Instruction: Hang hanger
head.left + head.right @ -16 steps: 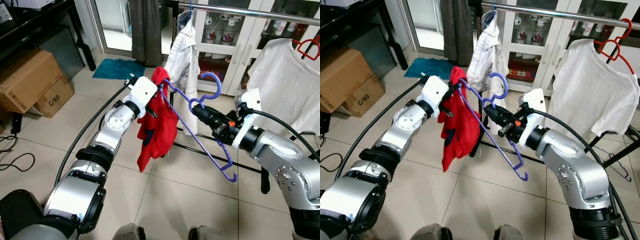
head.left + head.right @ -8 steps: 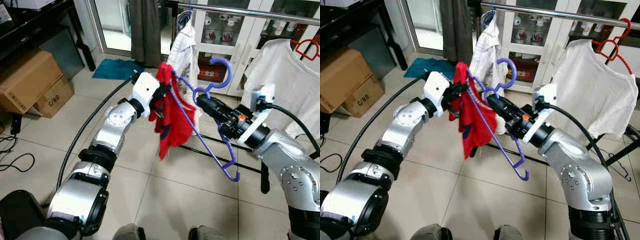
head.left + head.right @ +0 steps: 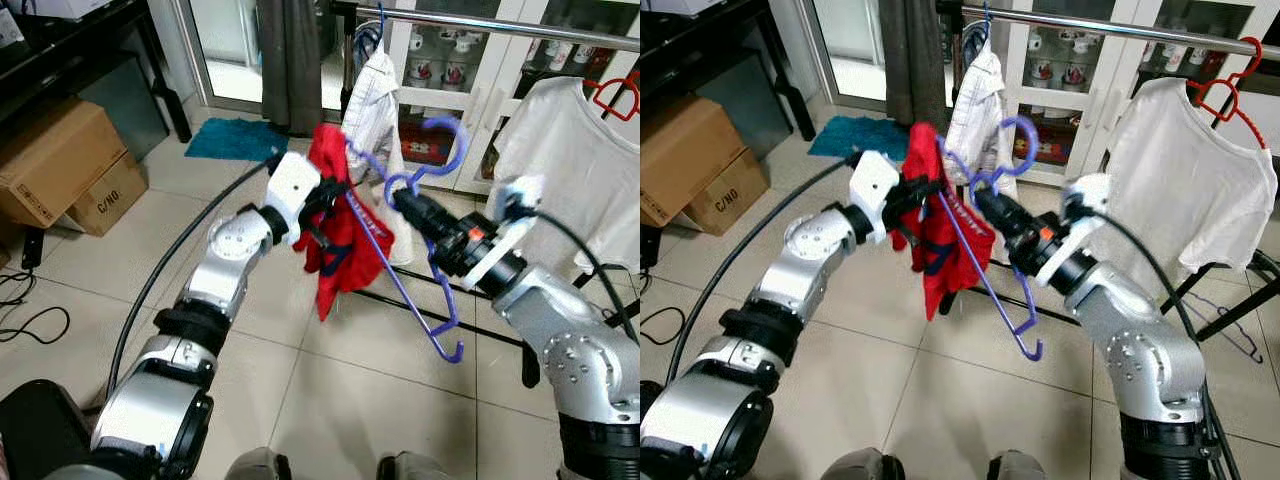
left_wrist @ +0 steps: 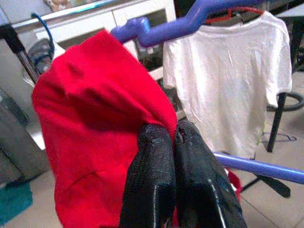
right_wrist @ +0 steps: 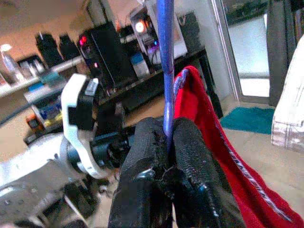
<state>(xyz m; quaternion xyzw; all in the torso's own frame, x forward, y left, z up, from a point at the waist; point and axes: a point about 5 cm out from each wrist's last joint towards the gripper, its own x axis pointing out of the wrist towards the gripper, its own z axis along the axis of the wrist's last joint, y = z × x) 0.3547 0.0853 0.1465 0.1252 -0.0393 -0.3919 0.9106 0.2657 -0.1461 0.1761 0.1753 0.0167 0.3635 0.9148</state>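
A purple plastic hanger (image 3: pixel 425 255) is held in the air in front of the clothes rail (image 3: pixel 500 22), its hook (image 3: pixel 440 150) up near the rail's height. A red garment (image 3: pixel 340 235) drapes over its left shoulder. My right gripper (image 3: pixel 403 205) is shut on the hanger's neck; the right wrist view has the purple bar (image 5: pixel 166 66) pinched between the black fingers (image 5: pixel 142 166). My left gripper (image 3: pixel 322 200) is shut on the red garment (image 4: pixel 95 142) at its top edge, fingers (image 4: pixel 156 185) pressed together on the cloth.
On the rail hang a striped white shirt (image 3: pixel 375 95) and a white T-shirt (image 3: pixel 570 170) on a red hanger (image 3: pixel 618 95). The rack's black base bars (image 3: pixel 520 345) lie on the tiled floor. Cardboard boxes (image 3: pixel 60 165) sit at the left, and a teal mat (image 3: pixel 235 138) lies by the door.
The left arm has carried the red garment a little further right; the right gripper has stayed almost in place. The hanger has swung more upright.
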